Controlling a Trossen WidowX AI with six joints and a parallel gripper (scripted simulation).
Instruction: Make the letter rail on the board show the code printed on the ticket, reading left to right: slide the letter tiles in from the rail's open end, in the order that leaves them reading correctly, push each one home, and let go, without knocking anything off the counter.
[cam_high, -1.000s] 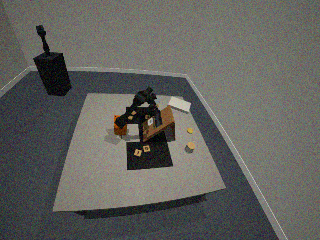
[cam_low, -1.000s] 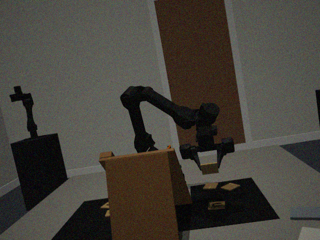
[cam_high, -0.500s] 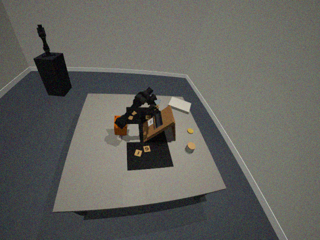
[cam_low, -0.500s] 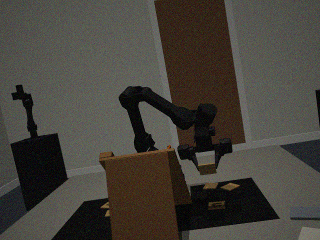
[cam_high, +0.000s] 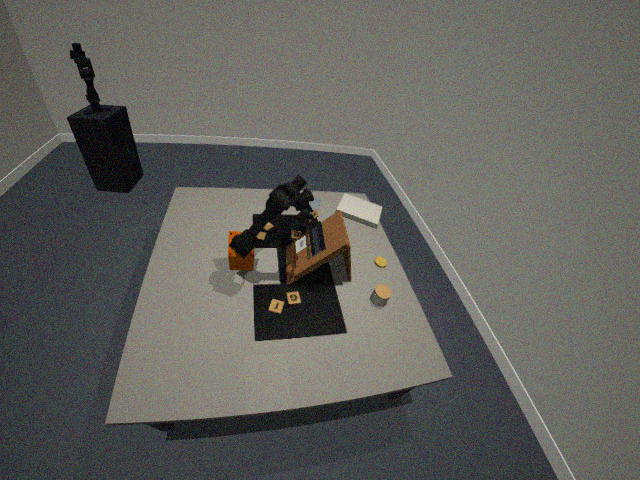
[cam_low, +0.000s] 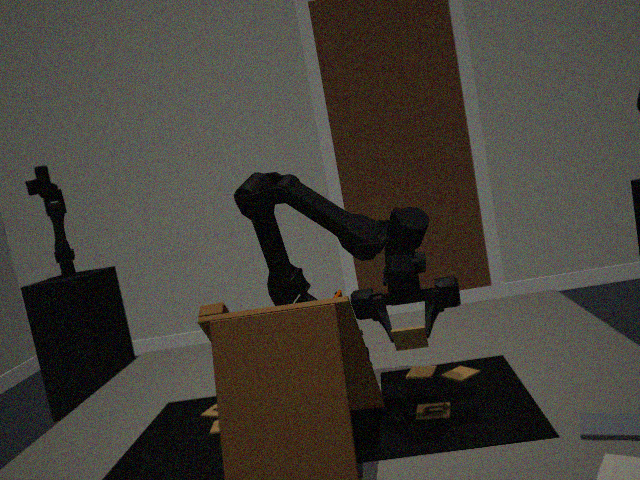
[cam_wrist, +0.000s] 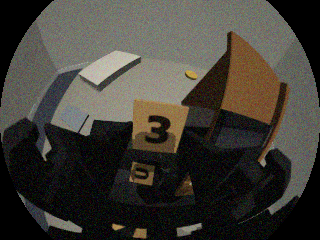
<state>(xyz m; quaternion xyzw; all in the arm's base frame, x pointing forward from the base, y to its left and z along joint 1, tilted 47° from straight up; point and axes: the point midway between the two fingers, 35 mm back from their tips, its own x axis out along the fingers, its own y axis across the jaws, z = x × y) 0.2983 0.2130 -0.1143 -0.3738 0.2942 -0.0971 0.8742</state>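
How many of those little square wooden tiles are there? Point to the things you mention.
6 in sight: one, marked 3 (cam_high: 314, 213) (cam_low: 410, 339) (cam_wrist: 150, 137), in the gripper (cam_high: 313, 214) (cam_low: 409, 335) (cam_wrist: 158, 128); three tiles (cam_high: 295, 234) (cam_low: 433, 410) (cam_wrist: 142, 173) on one side of the wooden board (cam_high: 336, 237) (cam_low: 279, 387) (cam_wrist: 250, 90), two tiles (cam_high: 293, 297) (cam_low: 215, 428) on the other. The board or arm (cam_high: 283, 198) (cam_low: 315, 206) may hide more.

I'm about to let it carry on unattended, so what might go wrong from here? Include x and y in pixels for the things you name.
The claw (cam_low: 410, 330) (cam_wrist: 158, 128) grips the tile marked 3 (cam_low: 410, 338) (cam_wrist: 159, 137) above the mat (cam_low: 496, 413), so a slip might drop it among the loose tiles (cam_low: 461, 373). The board (cam_high: 338, 235) (cam_low: 281, 387) (cam_wrist: 250, 85) stands close beside the claw, so a sideways move could bump it.
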